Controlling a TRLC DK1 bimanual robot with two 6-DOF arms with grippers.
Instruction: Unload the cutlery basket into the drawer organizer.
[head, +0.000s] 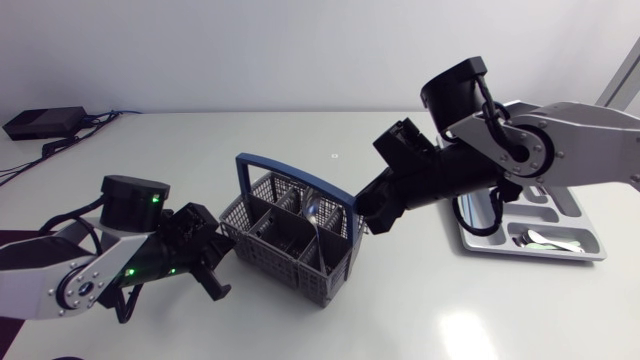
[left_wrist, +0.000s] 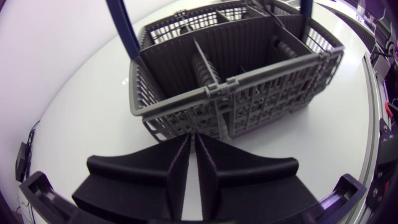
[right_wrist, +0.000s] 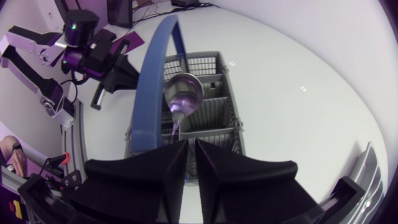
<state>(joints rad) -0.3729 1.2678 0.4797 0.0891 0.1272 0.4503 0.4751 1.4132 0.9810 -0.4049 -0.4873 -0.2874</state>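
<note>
The grey cutlery basket (head: 262, 240) with its blue handle (head: 262, 165) stands mid-table. One spoon (head: 312, 207) stands in it, bowl up. My left gripper (head: 212, 272) is at the basket's left end, shut and with nothing in it; in the left wrist view the gripper (left_wrist: 192, 135) sits just short of the basket wall (left_wrist: 249, 106). My right gripper (head: 368, 222) hangs at the basket's right end. In the right wrist view that gripper (right_wrist: 191, 142) is shut, and the spoon (right_wrist: 183, 99) rises just ahead of its tips, outside the gap. The drawer organizer (head: 590, 255) lies at the right.
Another spoon (head: 545, 238) lies in the organizer, clear of my right arm. A black box (head: 45, 122) and cables sit at the table's back left. My left arm (right_wrist: 68, 46) shows beyond the basket in the right wrist view.
</note>
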